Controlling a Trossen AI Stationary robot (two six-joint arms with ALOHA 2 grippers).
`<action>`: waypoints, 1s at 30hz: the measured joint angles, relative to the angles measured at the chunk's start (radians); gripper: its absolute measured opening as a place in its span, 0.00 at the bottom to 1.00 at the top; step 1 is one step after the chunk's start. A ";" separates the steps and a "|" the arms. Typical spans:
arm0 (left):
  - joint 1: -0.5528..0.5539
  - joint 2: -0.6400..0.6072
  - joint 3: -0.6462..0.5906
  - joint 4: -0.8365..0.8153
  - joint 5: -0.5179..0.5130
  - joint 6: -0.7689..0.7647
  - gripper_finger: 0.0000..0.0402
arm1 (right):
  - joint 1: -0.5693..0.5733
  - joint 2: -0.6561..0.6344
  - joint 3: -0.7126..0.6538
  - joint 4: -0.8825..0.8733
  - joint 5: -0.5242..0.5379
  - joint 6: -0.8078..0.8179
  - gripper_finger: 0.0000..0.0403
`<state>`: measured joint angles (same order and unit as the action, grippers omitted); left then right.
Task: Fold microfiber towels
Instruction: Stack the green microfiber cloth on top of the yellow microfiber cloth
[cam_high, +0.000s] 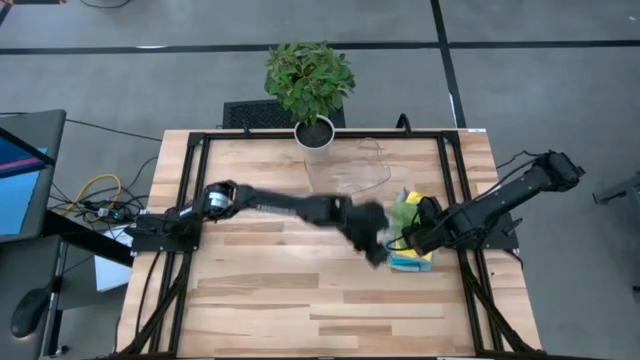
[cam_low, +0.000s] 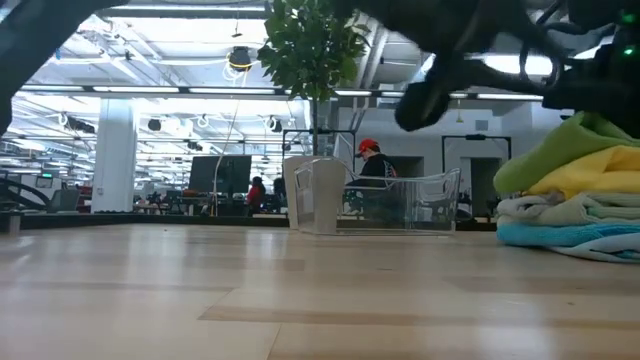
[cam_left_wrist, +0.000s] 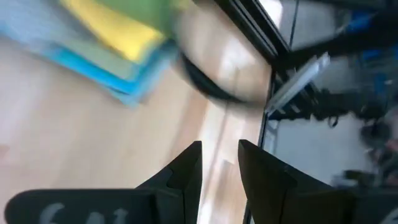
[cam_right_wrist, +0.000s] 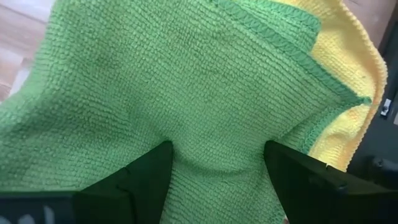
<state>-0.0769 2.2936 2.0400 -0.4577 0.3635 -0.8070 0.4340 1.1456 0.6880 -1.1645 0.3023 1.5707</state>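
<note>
Green towel (cam_right_wrist: 186, 93) tops stack; right pincer (cam_right_wrist: 217, 168) spread, pressing it.

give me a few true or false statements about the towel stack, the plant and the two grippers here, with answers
1. The green towel lies on top of the stack, above the yellow towel. True.
2. The right gripper is shut with its fingers touching each other. False: its fingers stand wide apart, pressed onto the green towel.
3. The potted plant stands at the table's far edge. True.
4. The left gripper holds a blue towel. False: it holds nothing; a narrow gap shows between its fingers.
5. The clear plastic tray sits on the stack. False: it stands on the table apart from it.
</note>
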 joint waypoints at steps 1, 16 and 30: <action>-0.030 0.011 0.003 0.007 -0.043 0.012 0.24 | 0.000 -0.007 0.000 -0.001 -0.001 0.000 0.70; -0.076 0.194 -0.002 0.180 -0.372 -0.062 0.42 | -0.005 -0.089 -0.001 -0.002 -0.010 0.000 0.70; -0.080 0.213 -0.011 0.207 -0.525 -0.027 0.51 | 0.011 -0.118 0.019 -0.005 0.015 -0.015 0.70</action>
<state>-0.1566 2.5065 2.0289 -0.2505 -0.1615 -0.8337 0.4451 1.0275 0.7067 -1.1693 0.3178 1.5558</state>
